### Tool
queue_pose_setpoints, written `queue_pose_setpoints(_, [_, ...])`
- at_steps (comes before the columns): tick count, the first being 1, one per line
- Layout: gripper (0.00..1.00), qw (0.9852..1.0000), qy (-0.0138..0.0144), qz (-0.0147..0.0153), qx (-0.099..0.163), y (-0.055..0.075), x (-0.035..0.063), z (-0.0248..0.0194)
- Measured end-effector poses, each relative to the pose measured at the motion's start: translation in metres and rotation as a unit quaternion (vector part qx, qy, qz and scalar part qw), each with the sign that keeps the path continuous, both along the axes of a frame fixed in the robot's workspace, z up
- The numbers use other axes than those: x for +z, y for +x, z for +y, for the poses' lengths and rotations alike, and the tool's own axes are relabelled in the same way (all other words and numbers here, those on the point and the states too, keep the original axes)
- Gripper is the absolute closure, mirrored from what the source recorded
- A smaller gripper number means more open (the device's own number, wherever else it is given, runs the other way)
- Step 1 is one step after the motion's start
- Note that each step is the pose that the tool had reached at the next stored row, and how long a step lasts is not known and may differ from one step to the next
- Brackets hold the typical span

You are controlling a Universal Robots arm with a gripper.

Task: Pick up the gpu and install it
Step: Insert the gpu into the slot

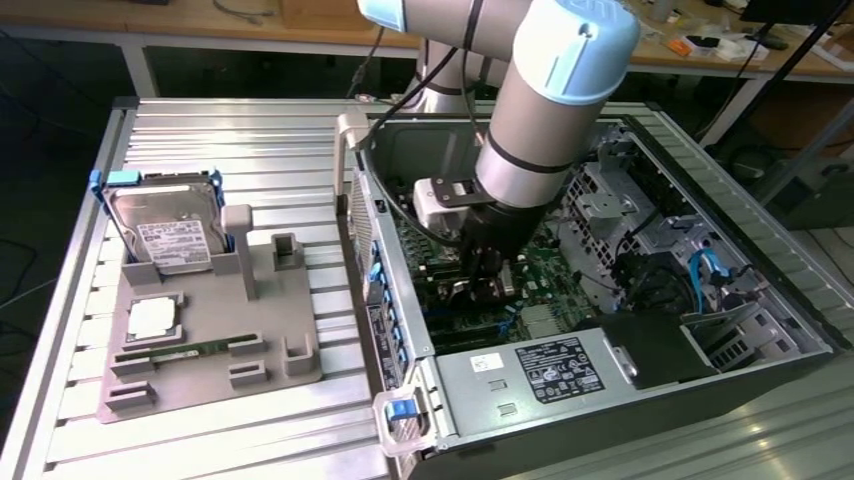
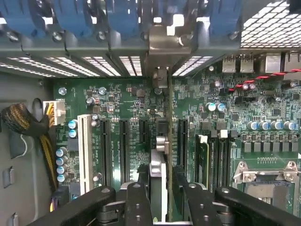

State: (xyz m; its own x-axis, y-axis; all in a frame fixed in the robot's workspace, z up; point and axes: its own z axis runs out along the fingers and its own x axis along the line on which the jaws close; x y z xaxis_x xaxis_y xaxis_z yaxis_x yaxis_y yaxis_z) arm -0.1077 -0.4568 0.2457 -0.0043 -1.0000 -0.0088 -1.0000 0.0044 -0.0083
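Ok, nearest the wrist cam: gripper (image 2: 162, 205), black fingers (image 2: 136, 202) one each side of the gpu (image 2: 162, 143), jaws pinching it by both faces near its top edge. Gpu stands on edge inside the case (image 1: 358, 190) and runs away from the fingers toward the rear wall. Its bracket (image 2: 162, 44) is up against the slot openings there, under the blue latches (image 2: 75, 19). Bottom edge lines up w/ the gap between the black slots (image 2: 124, 141) on the motherboard (image 2: 117, 96); seated or just above, can't tell.

Handling, my read: light, stiff, thin board. Fragile too; parts on the faces and the edge contacts shouldn't take load. Flat faces give the pads decent purchase, so a mid-length pinch at the top edge looks right. Twisting would likely flex it or skew it in the slot.

Room: tight. Black slots close on one side, RAM stick (image 2: 202, 162) and CPU socket (image 2: 263, 181) on the other, white slot (image 2: 84, 150) and cable bundle (image 2: 23, 122) farther off. Rear wall leaves the bracket end no slack. Exterior view: arm drops in thru the open side, case walls all round. Hard drive (image 1: 167, 235) in grey tray (image 1: 200, 385) is well apart, on the exterior view's left.
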Motion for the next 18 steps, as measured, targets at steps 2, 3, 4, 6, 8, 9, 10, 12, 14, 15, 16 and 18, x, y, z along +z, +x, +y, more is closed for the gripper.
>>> queue_pose_setpoints(2, [0.66, 1.0000, -0.0001, 0.0000, 0.000, 0.000, 0.0042, 0.0000])
queue_pose_setpoints(3, [0.66, 1.0000, -0.0002, 0.0000, 0.000, 0.000, 0.0065, 0.0000])
queue_pose_setpoints(4, [0.66, 1.0000, -0.0002, 0.0000, 0.000, 0.000, 0.0086, 0.0000])
queue_pose_setpoints(6, [0.66, 1.0000, -0.0002, 0.0000, 0.000, 0.000, 0.0118, 0.0000])
queue_pose_setpoints(8, [0.66, 1.0000, -0.0006, 0.0001, 0.000, 0.000, 0.0141, 0.0000])
queue_pose_setpoints(9, [0.66, 1.0000, -0.0006, 0.0000, 0.000, 0.000, 0.0157, 0.0000])
queue_pose_setpoints(10, [0.66, 1.0000, -0.0006, 0.0000, 0.000, 0.000, 0.0171, 0.0000])
queue_pose_setpoints(12, [0.66, 1.0000, -0.0008, 0.0000, 0.000, 0.000, 0.0191, 0.0000])
queue_pose_setpoints(14, [0.66, 1.0000, -0.0009, 0.0000, 0.000, 0.000, 0.0207, 0.0000])
queue_pose_setpoints(15, [0.66, 1.0000, -0.0010, 0.0000, 0.000, 0.000, 0.0219, 0.0000])
queue_pose_setpoints(16, [0.66, 1.0000, -0.0012, 0.0000, 0.000, 0.000, 0.0230, 0.0001])
queue_pose_setpoints(18, [0.66, 1.0000, -0.0015, 0.0000, 0.000, 0.000, 0.0250, 0.0001])
